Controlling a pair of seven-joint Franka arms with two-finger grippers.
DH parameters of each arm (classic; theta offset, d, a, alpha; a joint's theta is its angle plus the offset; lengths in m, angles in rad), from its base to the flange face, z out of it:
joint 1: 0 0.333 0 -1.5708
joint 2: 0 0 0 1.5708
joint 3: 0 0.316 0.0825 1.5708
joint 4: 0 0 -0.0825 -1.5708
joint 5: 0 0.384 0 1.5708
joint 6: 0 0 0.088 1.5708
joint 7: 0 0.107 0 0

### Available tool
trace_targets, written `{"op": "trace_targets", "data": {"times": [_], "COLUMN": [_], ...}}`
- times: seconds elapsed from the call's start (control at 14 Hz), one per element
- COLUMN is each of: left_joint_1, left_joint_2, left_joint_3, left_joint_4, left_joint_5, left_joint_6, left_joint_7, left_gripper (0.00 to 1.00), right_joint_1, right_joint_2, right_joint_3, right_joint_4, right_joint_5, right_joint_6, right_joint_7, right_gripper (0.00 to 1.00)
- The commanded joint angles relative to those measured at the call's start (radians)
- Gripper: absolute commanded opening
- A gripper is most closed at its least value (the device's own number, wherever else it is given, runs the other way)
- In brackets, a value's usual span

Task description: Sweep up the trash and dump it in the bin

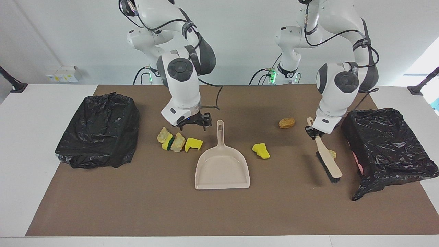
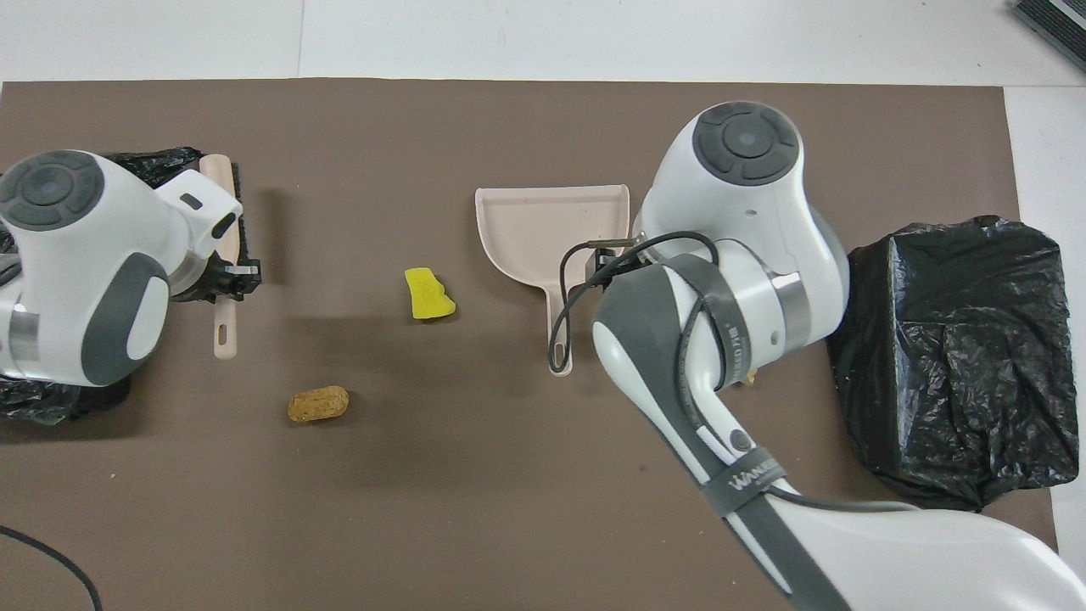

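My left gripper (image 1: 312,132) (image 2: 227,276) is shut on the handle of the beige brush (image 1: 328,161) (image 2: 222,182), which slants down just above the mat beside a black-bagged bin (image 1: 387,144). A cream chunk of trash (image 1: 332,153) peeks out from under the brush. A golden-brown chunk (image 1: 286,122) (image 2: 318,404) and a yellow one (image 1: 261,151) (image 2: 428,294) lie between brush and dustpan (image 1: 222,168) (image 2: 543,229). My right gripper (image 1: 192,126) hangs open, well above the mat, between the dustpan's handle and a row of yellow and cream chunks (image 1: 177,142). The right arm hides that row in the overhead view.
A second black-bagged bin (image 1: 97,139) (image 2: 959,339) stands at the right arm's end of the brown mat. The dustpan's mouth faces away from the robots. Bare mat stretches from the dustpan to the table's edge farthest from the robots.
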Motion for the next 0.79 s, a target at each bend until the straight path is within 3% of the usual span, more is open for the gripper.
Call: {"op": "trace_targets", "data": {"times": [0.0,0.29,0.57,0.72], "left_joint_1": [0.132,0.165,0.114,0.07], "left_joint_2": [-0.001,-0.083,-0.137,-0.162], "left_joint_3": [-0.015,-0.015,-0.026,-0.029], "left_joint_4": [-0.022,-0.239,-0.337,-0.377], "left_joint_5": [0.015,0.014,-0.003,-0.005], "left_joint_6": [0.03,0.186,0.19,0.188], "left_joint_7": [0.179,0.198,0.192,0.202], "left_gripper": [0.0,0.0,0.0,0.0], "right_joint_1": [0.052,0.092,0.104,0.114], "right_joint_2": [0.073,0.107,0.104,0.093], "right_joint_3": [0.005,0.005,0.008,0.008], "right_joint_4": [0.037,-0.005,-0.058,-0.074], "right_joint_5": [0.047,0.063,0.061,0.061], "right_joint_6": [0.052,0.156,0.176,0.175], "right_joint_7": [0.048,0.036,0.011,0.008], "right_gripper": [1.0,1.0,1.0,0.8]}}
